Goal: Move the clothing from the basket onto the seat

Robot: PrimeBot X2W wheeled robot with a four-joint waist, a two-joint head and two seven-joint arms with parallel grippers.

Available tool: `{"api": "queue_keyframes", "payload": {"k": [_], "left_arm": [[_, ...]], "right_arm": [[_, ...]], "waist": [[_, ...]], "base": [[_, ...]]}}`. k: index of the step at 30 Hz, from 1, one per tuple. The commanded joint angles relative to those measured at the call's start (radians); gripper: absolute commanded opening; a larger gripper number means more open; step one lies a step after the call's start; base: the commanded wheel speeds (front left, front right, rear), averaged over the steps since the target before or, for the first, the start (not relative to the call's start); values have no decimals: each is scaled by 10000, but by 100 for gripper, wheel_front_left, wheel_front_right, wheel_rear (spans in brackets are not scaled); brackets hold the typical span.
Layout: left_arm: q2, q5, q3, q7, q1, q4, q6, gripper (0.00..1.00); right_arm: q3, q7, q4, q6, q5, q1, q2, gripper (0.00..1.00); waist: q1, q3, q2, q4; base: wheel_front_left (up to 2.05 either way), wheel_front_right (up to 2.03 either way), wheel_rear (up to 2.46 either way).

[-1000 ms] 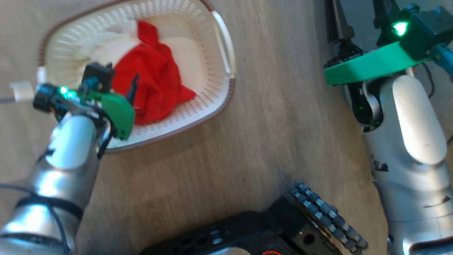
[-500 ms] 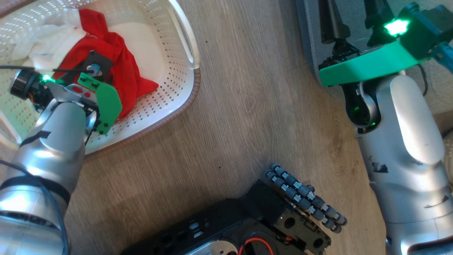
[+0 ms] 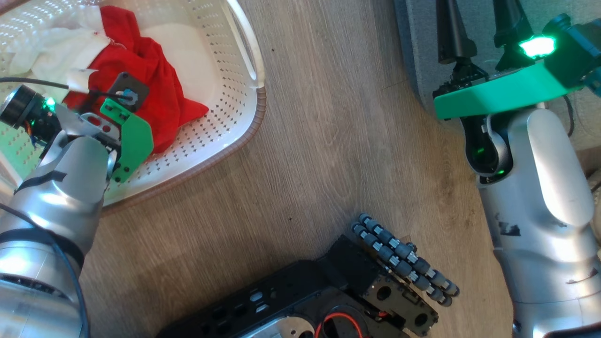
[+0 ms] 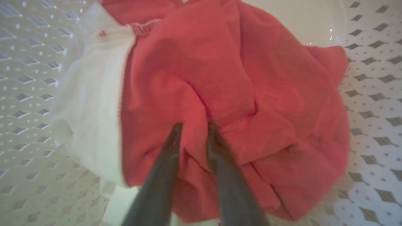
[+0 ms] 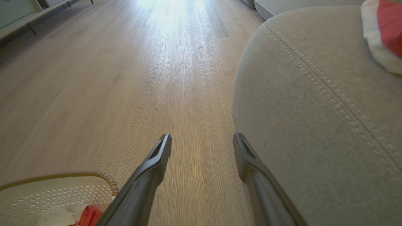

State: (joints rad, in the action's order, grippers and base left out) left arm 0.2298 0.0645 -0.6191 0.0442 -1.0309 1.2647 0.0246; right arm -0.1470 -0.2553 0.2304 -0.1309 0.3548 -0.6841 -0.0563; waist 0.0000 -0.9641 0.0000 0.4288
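The cream perforated basket [image 3: 235, 126] lies on the floor at the upper left of the head view, holding the clothing: a crumpled red garment [image 3: 155, 89] and a white piece [image 3: 47, 51]. My left gripper [image 4: 194, 127] points down into the basket, its two dark fingers close together and pinching a fold of the red garment [image 4: 251, 94]; in the head view the wrist hides those fingers. My right gripper [image 5: 202, 138] hangs open and empty at the rounded corner of the grey seat [image 5: 314, 94]. A red and white garment [image 5: 381, 31] lies on the seat.
Wood floor [image 3: 328, 141] spreads between the basket and the seat. My black base with its roller wheel [image 3: 404, 258] sits at the bottom centre. A low cabinet [image 5: 19, 12] stands far off, and the basket's rim [image 5: 106, 180] shows beside the right fingers.
The head camera has shifted, so the basket now sits further left. My left wrist has gone lower over the red garment and its fingers, one visible before, are now hidden beneath it.
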Motion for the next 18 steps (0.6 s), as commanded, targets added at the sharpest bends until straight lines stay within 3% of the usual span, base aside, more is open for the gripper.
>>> {"api": "queue_keyframes", "payload": {"k": [1,11,18], "left_arm": [[247,19,67,38,-38,-38,45,0],[249,-750,514,820,-28,27,-119,0],[-544,-1566,952,1762,402,-100,-477,0]], "right_arm": [[-23,-65,-289,2,100,450,60,100],[-173,-65,-89,2,126,-78,60,100],[119,-65,265,2,-605,1,60,100]], "waist": [[0,-1,0,1],[0,347,0,76],[0,1554,0,-780]], "base": [[0,0,0],[0,0,0],[0,0,0]]}}
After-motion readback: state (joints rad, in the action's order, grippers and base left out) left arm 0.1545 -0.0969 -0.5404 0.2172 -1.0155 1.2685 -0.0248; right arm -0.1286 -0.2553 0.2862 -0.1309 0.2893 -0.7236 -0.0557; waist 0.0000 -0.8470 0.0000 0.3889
